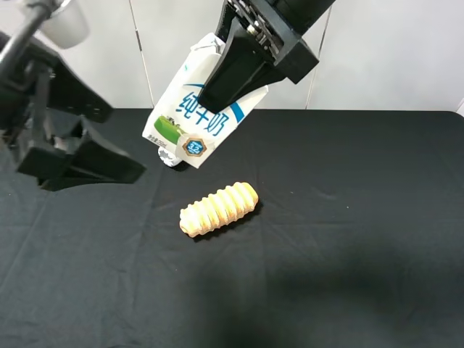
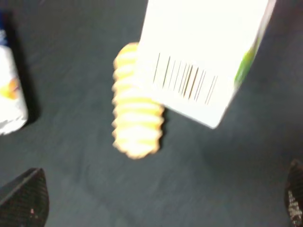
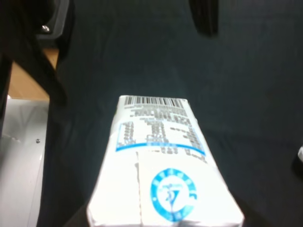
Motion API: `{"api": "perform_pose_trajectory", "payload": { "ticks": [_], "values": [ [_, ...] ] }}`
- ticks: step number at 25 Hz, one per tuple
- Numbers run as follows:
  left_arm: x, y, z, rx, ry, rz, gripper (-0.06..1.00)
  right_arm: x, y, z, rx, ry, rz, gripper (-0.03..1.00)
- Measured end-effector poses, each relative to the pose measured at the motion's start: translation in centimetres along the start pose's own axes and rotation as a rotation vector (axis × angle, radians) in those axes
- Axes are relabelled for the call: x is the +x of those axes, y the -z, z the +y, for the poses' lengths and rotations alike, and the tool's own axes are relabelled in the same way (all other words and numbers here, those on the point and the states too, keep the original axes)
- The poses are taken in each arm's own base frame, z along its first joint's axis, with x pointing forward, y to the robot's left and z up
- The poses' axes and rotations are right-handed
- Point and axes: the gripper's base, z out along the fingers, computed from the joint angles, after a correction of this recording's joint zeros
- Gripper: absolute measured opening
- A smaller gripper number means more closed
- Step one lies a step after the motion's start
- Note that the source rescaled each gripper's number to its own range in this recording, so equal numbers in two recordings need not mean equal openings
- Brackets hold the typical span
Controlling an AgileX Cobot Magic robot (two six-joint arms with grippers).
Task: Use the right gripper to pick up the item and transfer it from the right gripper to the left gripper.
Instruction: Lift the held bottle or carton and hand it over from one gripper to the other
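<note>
Carton aloft, tilted, over far-middle desk, clamped near top in closed right tool.
Left tool wide open, empty, left of carton, apart. Feed base squarely between its jaws; close left before releasing right. Keep above roll.

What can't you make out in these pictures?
Bottle: high view, mostly hidden behind the milk carton; left wrist view, cut by the edge.
Bread roll: left wrist view, blurred, one end covered by the carton.
Carton's fine print: right wrist view, too small to read.
</note>
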Motion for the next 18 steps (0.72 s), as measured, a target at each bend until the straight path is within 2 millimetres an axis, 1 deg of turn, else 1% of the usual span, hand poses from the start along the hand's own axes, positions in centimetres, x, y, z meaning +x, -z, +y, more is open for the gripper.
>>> {"api": "perform_pose_trajectory", "payload": {
  "ticks": [5, 10, 14, 18],
  "values": [
    [-0.7, -0.6, -0.1, 0.056, -0.021, -0.052, 1.0, 0.0, 0.0, 0.0, -0.003, 0.012, -0.005, 0.03],
    [-2.3, -1.1, 0.1, 0.101, -0.014, -0.127, 0.98, -0.1, 0.0, 0.0, -0.005, 0.021, -0.01, 0.03],
    [-3.2, -1.8, 0.7, 0.114, -0.009, -0.129, 0.97, -0.2, 0.0, 0.1, -0.011, 0.026, -0.024, 0.03],
    [-3.6, -2.1, 0.9, 0.119, -0.014, -0.124, 0.96, -0.3, 0.0, 0.1, -0.014, 0.03, -0.03, 0.03]
  ]
}}
